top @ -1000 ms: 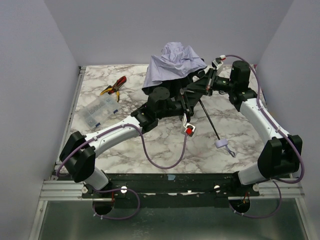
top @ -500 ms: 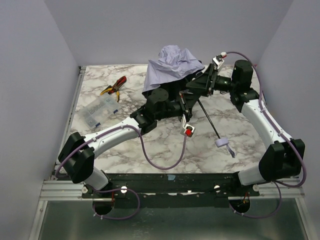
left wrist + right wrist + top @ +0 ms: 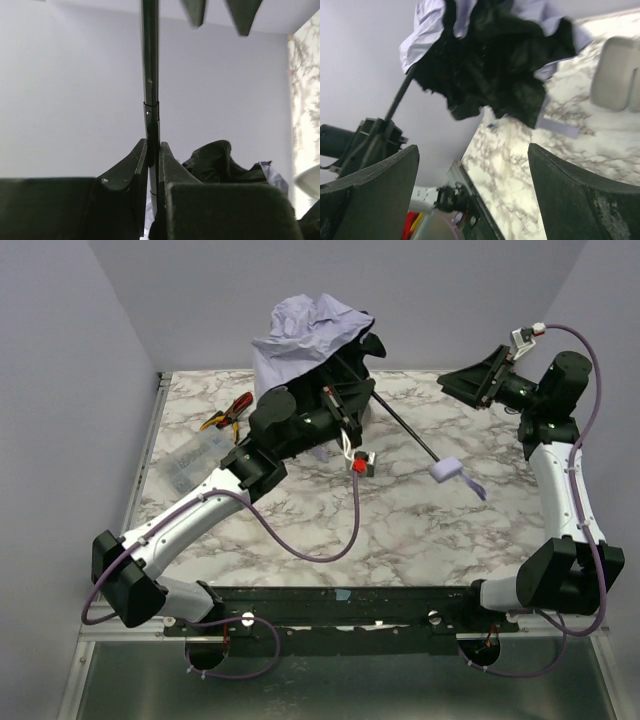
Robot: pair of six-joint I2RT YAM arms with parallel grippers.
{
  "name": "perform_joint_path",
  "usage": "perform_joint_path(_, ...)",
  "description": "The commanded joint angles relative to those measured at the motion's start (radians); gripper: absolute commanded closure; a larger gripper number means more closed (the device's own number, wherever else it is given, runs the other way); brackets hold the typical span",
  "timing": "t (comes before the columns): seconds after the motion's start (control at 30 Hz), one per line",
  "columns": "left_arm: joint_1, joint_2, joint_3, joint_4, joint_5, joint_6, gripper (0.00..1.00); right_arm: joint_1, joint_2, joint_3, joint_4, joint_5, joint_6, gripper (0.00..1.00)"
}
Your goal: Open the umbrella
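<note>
Pinching the shaft (image 3: pixel 150 75) of the umbrella (image 3: pixel 305 335), the left gripper (image 3: pixel 152 150) is being pressed tight; the right gripper (image 3: pixel 472 150) is being held spread, well apart.

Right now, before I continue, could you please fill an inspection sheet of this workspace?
Surface: marble table, nothing spilled seen.
Job's things: umbrella, canopy bunched, not spread; shaft tilted, handle toward the right.
Clutter: pliers and clear plastic box at far left.
Grippers: left gripper shut on the shaft; right gripper open, empty.
Cables: purple cable loops over the table's middle.
Surroundings: plain walls on three sides.
</note>
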Motion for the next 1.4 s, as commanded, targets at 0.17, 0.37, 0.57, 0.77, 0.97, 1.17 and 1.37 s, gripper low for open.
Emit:
perform_joint_path(0.17, 0.244, 0.041, 0.531, -0.449, -0.029, -1.033, 1.00, -0.020, -0.134, -0.045, -0.104, 0.120, -0.115, 0.10)
perform_joint_path(0.37, 0.466, -0.003, 0.381, -0.275, 0.317, -1.786, 1.00, -0.020, -0.175, -0.072, -0.173, 0.148, -0.153, 0.10)
perform_joint_path(0.57, 0.274, -0.116, 0.093, -0.154, 0.370, -1.917, 1.00, -0.021, -0.210, -0.084, -0.234, 0.151, -0.206, 0.10)
perform_joint_path(0.77, 0.330, -0.112, 0.117, -0.116, 0.284, -1.866, 1.00, -0.020, -0.227, -0.068, -0.270, 0.118, -0.263, 0.10)
perform_joint_path(0.97, 0.337, -0.096, 0.147, -0.109, 0.382, -1.735, 1.00, -0.021, -0.254, -0.071, -0.292, 0.072, -0.404, 0.16)
perform_joint_path(1.17, 0.282, -0.104, 0.068, 0.025, 0.438, -1.750, 1.00, -0.001, -0.287, -0.087, -0.271, 0.057, -0.529, 0.26)
perform_joint_path(1.37, 0.280, -0.044, 0.051, 0.084, 0.589, -1.730, 1.00, 0.119, -0.284, -0.108, -0.405, 0.101, -0.772, 0.31)
